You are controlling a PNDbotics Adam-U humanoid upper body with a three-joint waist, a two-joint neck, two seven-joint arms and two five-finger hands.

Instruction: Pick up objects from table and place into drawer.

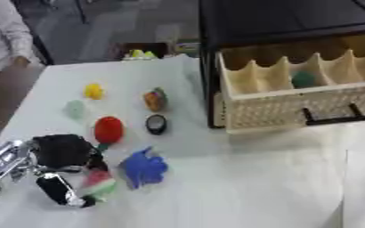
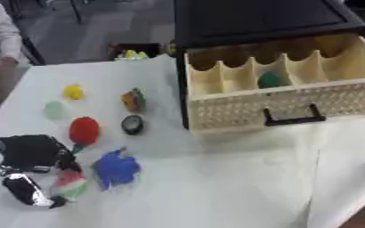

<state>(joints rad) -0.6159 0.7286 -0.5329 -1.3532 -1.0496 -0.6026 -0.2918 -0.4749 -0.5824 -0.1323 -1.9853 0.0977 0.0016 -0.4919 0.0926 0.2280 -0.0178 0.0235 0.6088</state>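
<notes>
Toys (image 1: 109, 129) left of drawer (image 1: 294, 102)

White cloth or paper sheet (image 1: 240, 187) covers the table, matt, faintly creased. Drawer (image 1: 294, 104) front is pale perforated or woven-look plastic, matt, with a black handle (image 1: 335, 116); dividers inside look like smooth light wood or plastic. Cabinet top (image 1: 287, 18) is black, smooth, slightly glossy. Left hand (image 1: 57, 171) is matt black with shiny silver metal parts and glossy finger surfaces. Blue object (image 1: 144, 168) looks soft, rubbery, matt. Red object (image 1: 108, 129) looks soft, fuzzy, matt. Yellow object (image 1: 94, 91) is matt
</notes>
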